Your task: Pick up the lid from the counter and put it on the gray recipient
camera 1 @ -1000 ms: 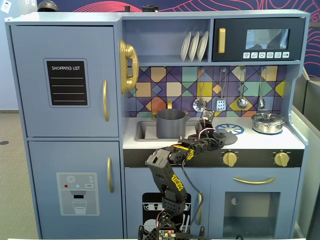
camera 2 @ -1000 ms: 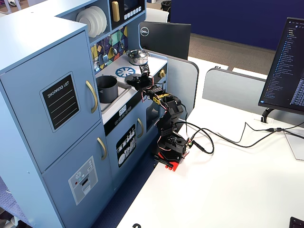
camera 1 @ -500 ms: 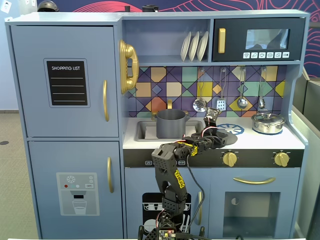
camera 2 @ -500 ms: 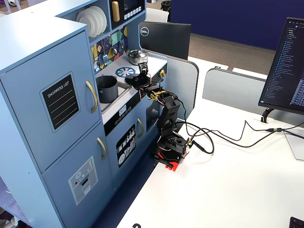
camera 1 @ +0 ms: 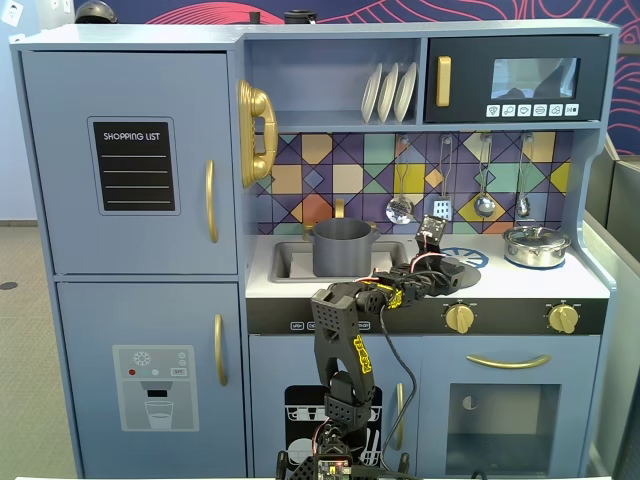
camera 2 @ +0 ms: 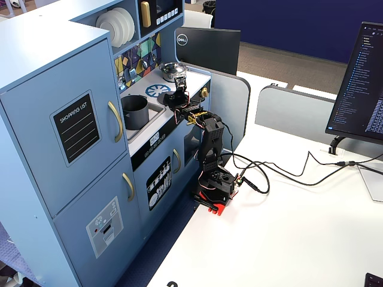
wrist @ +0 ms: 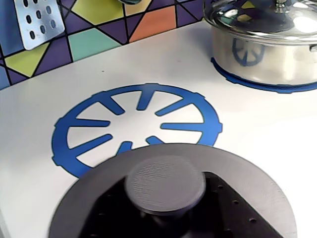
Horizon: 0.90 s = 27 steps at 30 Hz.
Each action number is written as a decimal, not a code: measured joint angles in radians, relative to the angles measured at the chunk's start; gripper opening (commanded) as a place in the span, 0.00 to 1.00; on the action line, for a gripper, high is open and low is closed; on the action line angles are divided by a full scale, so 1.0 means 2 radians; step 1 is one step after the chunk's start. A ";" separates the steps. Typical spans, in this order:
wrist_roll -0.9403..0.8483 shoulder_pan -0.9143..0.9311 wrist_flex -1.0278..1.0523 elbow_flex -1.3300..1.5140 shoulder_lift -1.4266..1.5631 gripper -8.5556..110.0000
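The matte dark gray lid [wrist: 247,173] fills the bottom of the wrist view, its round knob [wrist: 165,184] in the middle. My gripper [wrist: 166,215] has a black finger [wrist: 233,208] on each side of the knob's stem and is shut on it. The lid's far edge overlaps the blue burner print [wrist: 136,124] on the pale counter [wrist: 257,129]. In a fixed view the gripper [camera 1: 445,268] and lid [camera 1: 462,270] are low over the counter's front, right of the gray pot [camera 1: 342,247], which stands open in the sink. The pot also shows in the other fixed view [camera 2: 134,112].
A shiny silver pot with its lid [wrist: 267,44] stands on the far right burner [camera 1: 536,245]. Utensils hang on the tiled back wall [camera 1: 400,205], a slotted spatula [wrist: 37,20] among them. The arm's base [camera 2: 215,185] sits on the white table before the kitchen.
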 measured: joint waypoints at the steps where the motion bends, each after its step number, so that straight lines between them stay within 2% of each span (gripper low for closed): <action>1: 0.001 0.000 -0.003 0.000 -0.001 0.07; 11: -0.007 -0.033 0.010 -0.021 0.015 0.07; 19: -0.026 -0.067 0.097 -0.104 0.084 0.07; 27: -0.012 -0.137 0.201 -0.120 0.176 0.07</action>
